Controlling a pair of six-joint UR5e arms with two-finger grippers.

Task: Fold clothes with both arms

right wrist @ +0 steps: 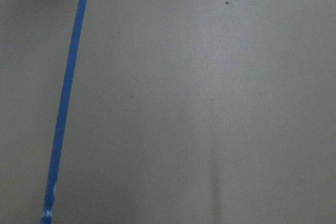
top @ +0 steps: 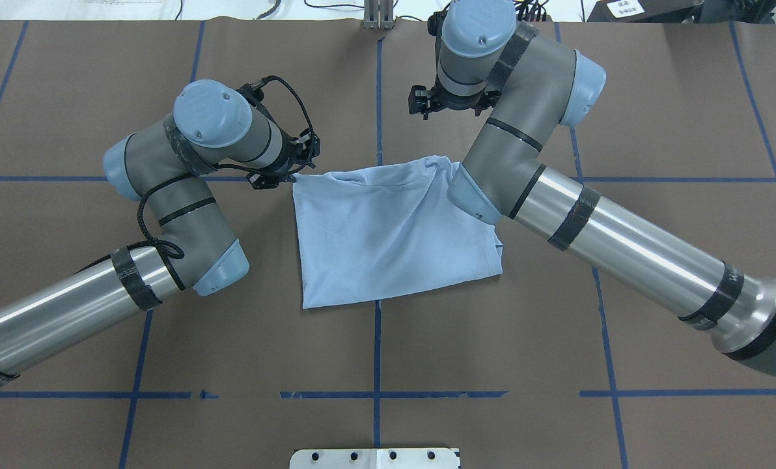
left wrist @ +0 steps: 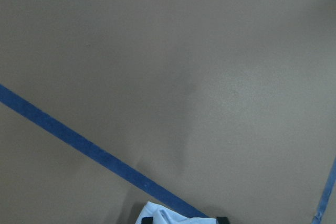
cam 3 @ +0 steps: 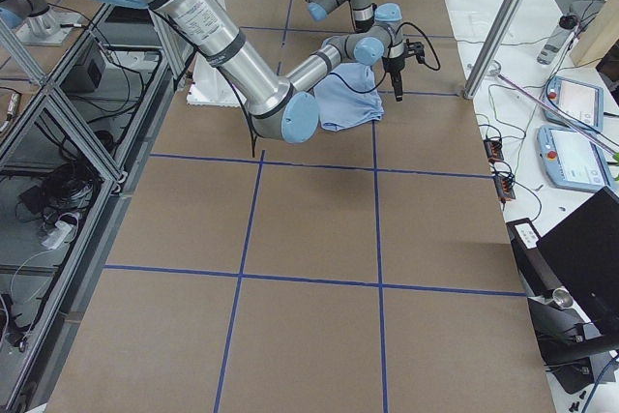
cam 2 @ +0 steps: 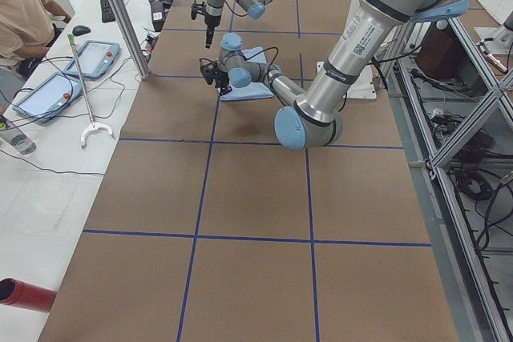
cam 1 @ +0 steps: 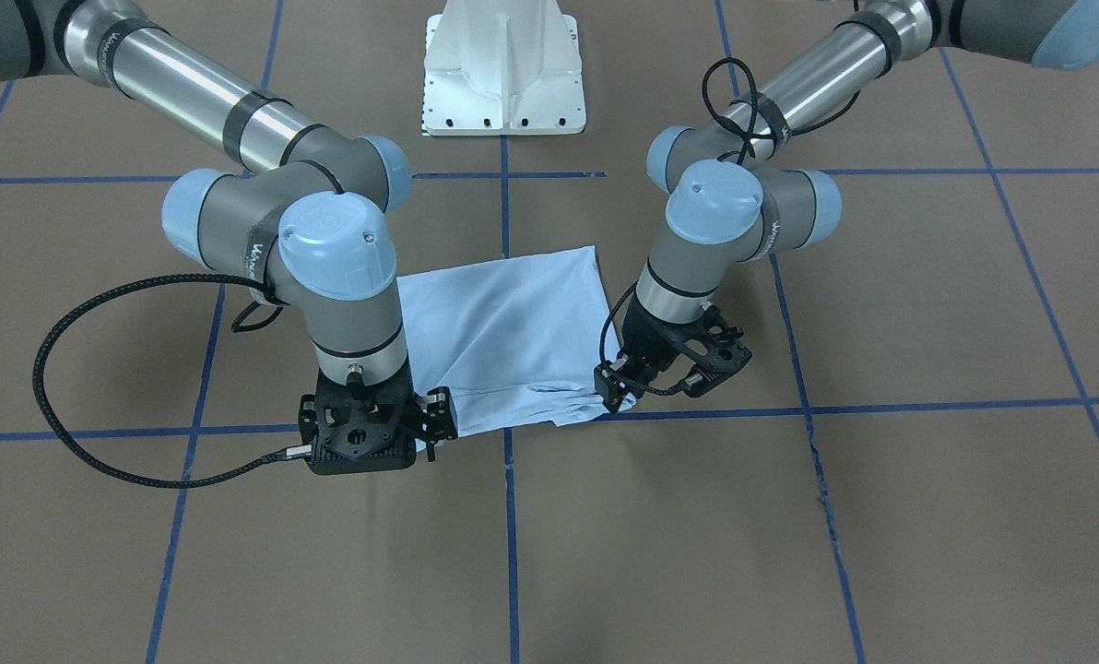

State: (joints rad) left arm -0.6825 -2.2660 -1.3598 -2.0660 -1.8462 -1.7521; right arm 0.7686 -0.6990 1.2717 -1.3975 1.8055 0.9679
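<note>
The left hand (cam 1: 618, 389) is part open at a T-shirt (cam 1: 503, 323) corner; the right hand (cam 3: 397, 91) hangs nearby, spread wide.

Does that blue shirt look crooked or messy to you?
Slightly. The T-shirt lies skewed to the blue tape lines, and in the overhead view its upper edge is rumpled, bunching near the corner by the left gripper and at the opposite corner.
</note>
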